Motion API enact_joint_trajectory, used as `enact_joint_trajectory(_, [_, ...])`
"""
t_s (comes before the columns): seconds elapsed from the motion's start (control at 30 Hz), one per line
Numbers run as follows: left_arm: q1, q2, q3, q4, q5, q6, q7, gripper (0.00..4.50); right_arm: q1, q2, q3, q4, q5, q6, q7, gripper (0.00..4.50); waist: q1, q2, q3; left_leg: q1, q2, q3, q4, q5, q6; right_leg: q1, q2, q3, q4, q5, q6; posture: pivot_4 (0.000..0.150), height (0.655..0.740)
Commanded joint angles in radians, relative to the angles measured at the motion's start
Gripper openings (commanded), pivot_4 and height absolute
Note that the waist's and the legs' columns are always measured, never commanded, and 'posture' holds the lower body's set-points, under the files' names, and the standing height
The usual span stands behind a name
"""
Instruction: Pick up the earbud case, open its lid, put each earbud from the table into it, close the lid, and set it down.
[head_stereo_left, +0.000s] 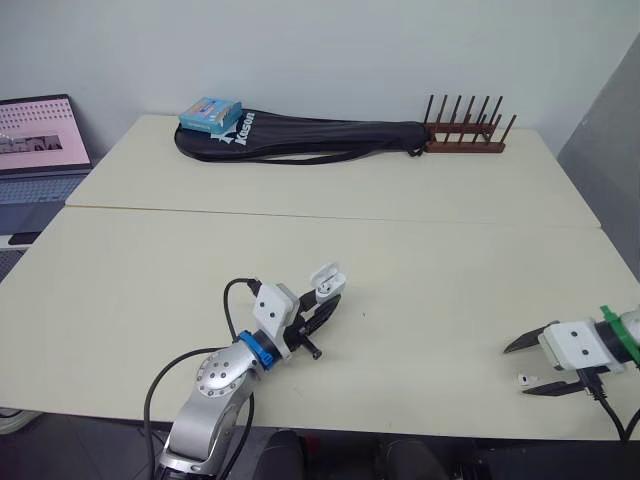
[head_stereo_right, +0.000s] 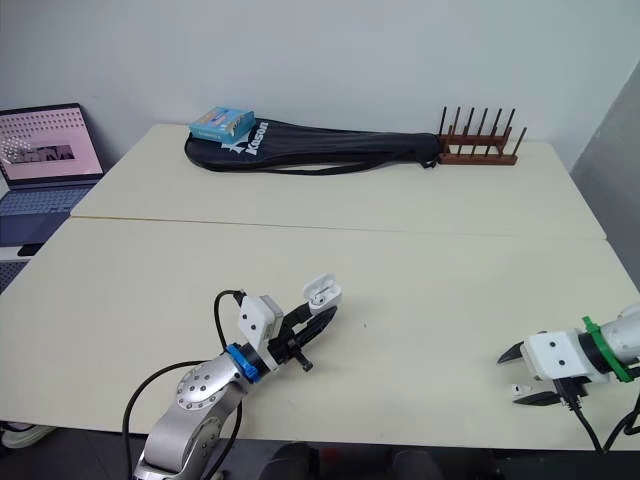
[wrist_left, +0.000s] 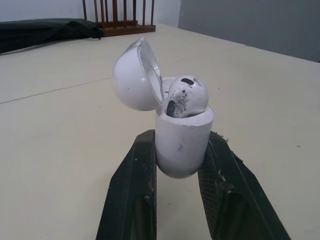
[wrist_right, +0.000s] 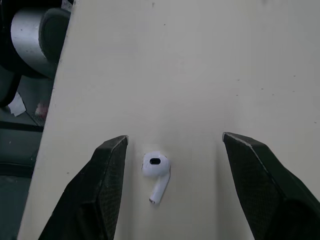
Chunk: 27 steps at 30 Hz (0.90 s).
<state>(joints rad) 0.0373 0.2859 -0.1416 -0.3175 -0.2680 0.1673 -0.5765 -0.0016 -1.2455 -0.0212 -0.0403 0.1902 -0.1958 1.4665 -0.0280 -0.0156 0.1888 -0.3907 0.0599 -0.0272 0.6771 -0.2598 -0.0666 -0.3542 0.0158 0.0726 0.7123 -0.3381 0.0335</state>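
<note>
- Head view: left gripper (head_stereo_left: 322, 303) is clamped on the earbud case (head_stereo_left: 324, 282) at 7 o'clock on the table (head_stereo_left: 420, 240), lid (head_stereo_left: 328, 270) flipped open. The right gripper (head_stereo_left: 517, 370) is spread wide at 4 o'clock around the loose earbud (head_stereo_left: 523, 379), close to the front edge.
- Away at 12 o'clock: racket bag (head_stereo_left: 310, 135), blue box (head_stereo_left: 210, 113), wooden rack (head_stereo_left: 465, 135). Nothing blocks the way.
- Left wrist view: jaws pinch the case's lower body, and the seated earbud (wrist_left: 186, 97) fills one slot.
- Right wrist view: the loose earbud lies flat between the jaws. It is likely tiny, light and slick, so pinch the bulb and mind the edge.
</note>
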Motion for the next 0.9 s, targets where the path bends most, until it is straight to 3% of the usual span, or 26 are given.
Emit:
enact_joint_trajectory(0.03, [0.0, -0.004, -0.003, -0.046, -0.009, -0.014, 0.0, 0.75, 0.091, -0.078, -0.101, -0.207, -0.069, 0.253, -0.079, 3.15, 0.0, 0.0, 0.0, 0.0, 0.0, 0.0, 0.0, 0.0, 0.0, 0.0, 0.0, 0.0, 0.0, 0.0, 0.001, 0.15, 0.6925])
enact_joint_trajectory(0.13, [-0.004, -0.011, -0.013, -0.038, -0.005, -0.015, 0.001, 0.75, 0.155, -0.096, -0.107, -0.394, -0.155, 0.523, -0.171, 3.15, 0.001, 0.0, 0.0, -0.001, 0.0, 0.0, 0.0, 0.0, 0.0, -0.001, 0.0, 0.0, 0.0, -0.002, 0.003, 0.15, 0.6925])
enact_joint_trajectory(0.23, [-0.009, -0.017, -0.02, -0.033, -0.002, -0.016, 0.002, 0.75, 0.151, -0.088, -0.065, -0.491, -0.184, 0.646, -0.215, 3.15, 0.0, 0.0, 0.0, -0.003, 0.0, 0.001, 0.0, 0.0, 0.0, -0.003, 0.0, 0.001, 0.0, -0.002, 0.003, 0.15, 0.6925])
enact_joint_trajectory(0.67, [-0.01, -0.018, -0.019, -0.033, 0.0, -0.017, 0.003, 0.75, 0.063, -0.067, 0.106, -0.404, -0.282, 0.638, -0.276, 3.15, -0.001, -0.002, 0.0, -0.009, 0.0, 0.001, 0.0, 0.0, 0.0, -0.01, 0.0, 0.001, 0.0, -0.002, 0.003, 0.15, 0.6925])
enact_joint_trajectory(0.77, [-0.008, -0.018, -0.019, -0.034, 0.0, -0.018, 0.003, 0.75, 0.073, -0.073, 0.108, -0.397, -0.278, 0.633, -0.269, 2.57, -0.001, -0.004, 0.0, -0.009, 0.0, 0.001, 0.0, 0.0, 0.0, -0.01, 0.0, 0.001, -0.001, -0.002, 0.003, 0.15, 0.6925])
enact_joint_trajectory(0.9, [-0.009, -0.019, -0.02, -0.033, 0.0, -0.019, 0.004, 0.75, 0.085, -0.078, 0.103, -0.395, -0.275, 0.63, -0.259, 1.14, -0.002, -0.006, -0.001, -0.009, 0.0, 0.002, 0.001, 0.0, 0.0, -0.009, 0.0, 0.001, -0.001, -0.002, 0.004, 0.15, 0.6925])
